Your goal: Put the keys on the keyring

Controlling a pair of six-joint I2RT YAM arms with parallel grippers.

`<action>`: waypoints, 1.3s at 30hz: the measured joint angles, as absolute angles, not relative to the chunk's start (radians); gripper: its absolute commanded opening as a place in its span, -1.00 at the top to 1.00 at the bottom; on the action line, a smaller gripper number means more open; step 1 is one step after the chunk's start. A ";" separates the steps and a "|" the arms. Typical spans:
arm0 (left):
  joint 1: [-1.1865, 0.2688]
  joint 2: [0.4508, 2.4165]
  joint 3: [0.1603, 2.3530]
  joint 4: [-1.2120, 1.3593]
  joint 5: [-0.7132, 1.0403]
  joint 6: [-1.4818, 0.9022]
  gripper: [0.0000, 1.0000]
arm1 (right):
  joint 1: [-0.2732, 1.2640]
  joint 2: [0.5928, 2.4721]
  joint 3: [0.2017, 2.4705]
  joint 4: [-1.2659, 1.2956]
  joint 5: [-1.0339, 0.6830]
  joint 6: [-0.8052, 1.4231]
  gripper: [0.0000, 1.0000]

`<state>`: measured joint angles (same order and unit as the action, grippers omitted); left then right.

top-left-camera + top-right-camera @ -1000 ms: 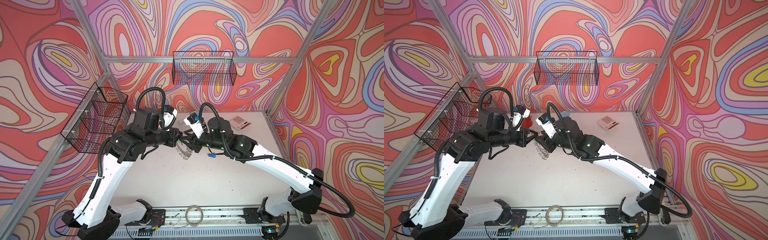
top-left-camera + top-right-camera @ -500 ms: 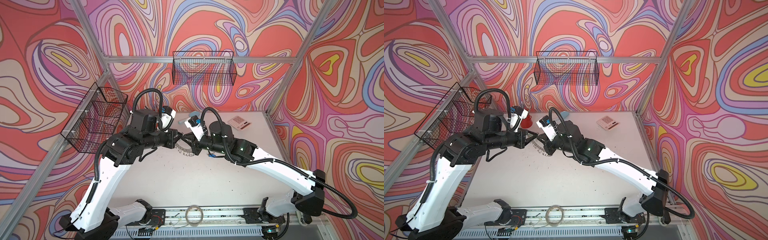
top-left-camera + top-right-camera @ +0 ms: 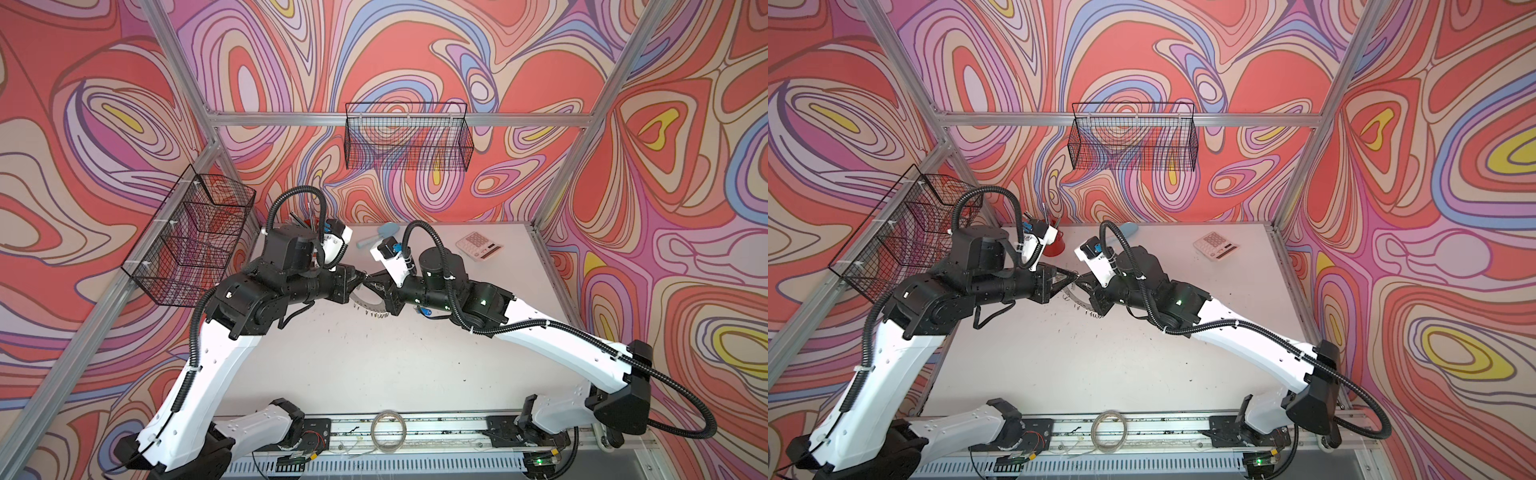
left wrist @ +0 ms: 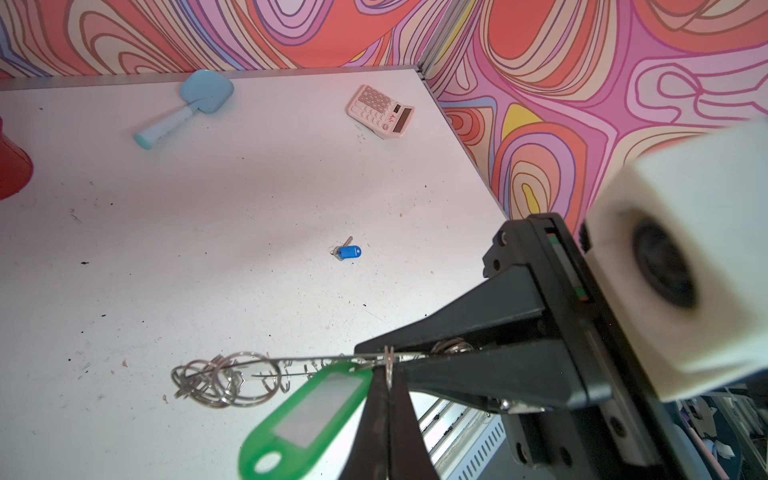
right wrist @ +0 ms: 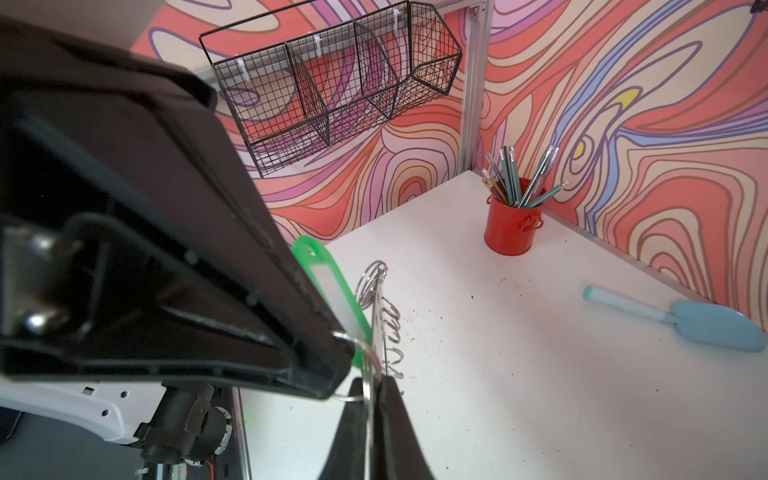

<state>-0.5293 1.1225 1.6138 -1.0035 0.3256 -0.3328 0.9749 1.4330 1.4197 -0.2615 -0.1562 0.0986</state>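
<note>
Both grippers meet above the middle of the table. My left gripper (image 4: 389, 376) is shut on the small split ring of the key with the green tag (image 4: 307, 419), which hangs beside its fingers. My right gripper (image 5: 372, 388) is shut on the rim of the keyring (image 5: 379, 316), a flat grey disc seen edge-on with wire rings (image 4: 220, 382) along it. In both top views the left gripper (image 3: 360, 277) (image 3: 1074, 276) touches tips with the right gripper (image 3: 372, 283), and the keyring (image 3: 368, 306) (image 3: 1077, 301) hangs below them. The key with the blue tag (image 4: 348, 252) lies on the table.
A red cup of pencils (image 5: 511, 224) stands in the back left corner. A light blue scoop (image 5: 698, 318) and a pink calculator (image 4: 380, 111) lie near the back edge. Wire baskets (image 3: 407, 141) (image 3: 191, 237) hang on the walls. A thin plain hoop (image 3: 388, 428) rests on the front rail.
My right gripper has closed its jaws onto the keyring's rim. Both arms shifted a little toward the front of the table. The left gripper stayed shut on the green-tagged key's ring.
</note>
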 measured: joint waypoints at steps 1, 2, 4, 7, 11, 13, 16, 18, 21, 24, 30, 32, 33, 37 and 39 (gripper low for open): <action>-0.529 1.106 1.596 -0.992 0.328 -0.325 0.93 | 0.975 1.429 1.415 -0.258 -0.170 0.100 1.00; -0.530 1.090 1.580 -0.982 0.332 -0.317 0.93 | 0.975 1.425 1.411 -0.255 -0.186 0.104 1.00; -0.529 1.061 1.554 -0.962 0.337 -0.304 0.98 | 0.975 1.423 1.407 -0.246 -0.215 0.109 1.00; -0.527 1.037 1.535 -0.947 0.340 -0.295 1.00 | 0.975 1.423 1.407 -0.239 -0.243 0.117 1.00; -0.522 1.031 1.528 -0.944 0.347 -0.292 1.00 | 0.974 1.423 1.407 -0.239 -0.255 0.124 1.00; -0.522 1.031 1.528 -0.942 0.348 -0.292 1.00 | 0.974 1.423 1.407 -0.237 -0.256 0.125 1.00; -0.515 1.030 1.528 -0.941 0.356 -0.293 1.00 | 0.974 1.423 1.405 -0.233 -0.259 0.127 1.00; -0.510 1.030 1.528 -0.940 0.367 -0.294 0.96 | 0.974 1.423 1.404 -0.231 -0.260 0.130 1.00; -0.501 1.032 1.528 -0.940 0.383 -0.300 0.85 | 0.974 1.423 1.404 -0.231 -0.261 0.134 1.00; -0.483 1.034 1.528 -0.939 0.414 -0.308 0.73 | 0.974 1.423 1.404 -0.230 -0.262 0.138 1.00; -0.415 1.033 1.530 -0.931 0.499 -0.343 0.59 | 0.956 1.422 1.404 -0.231 -0.250 0.144 1.00; -0.397 1.033 1.530 -0.921 0.536 -0.353 0.46 | 0.955 1.422 1.403 -0.231 -0.248 0.144 1.00; -0.391 1.033 1.530 -0.918 0.551 -0.356 0.37 | 0.955 1.422 1.403 -0.231 -0.248 0.144 1.00; -0.363 1.031 1.530 -0.909 0.580 -0.371 -0.02 | 0.952 1.422 1.402 -0.231 -0.244 0.152 1.00; -0.344 1.021 1.528 -0.899 0.577 -0.374 -0.11 | 0.941 1.423 1.402 -0.233 -0.246 0.167 1.00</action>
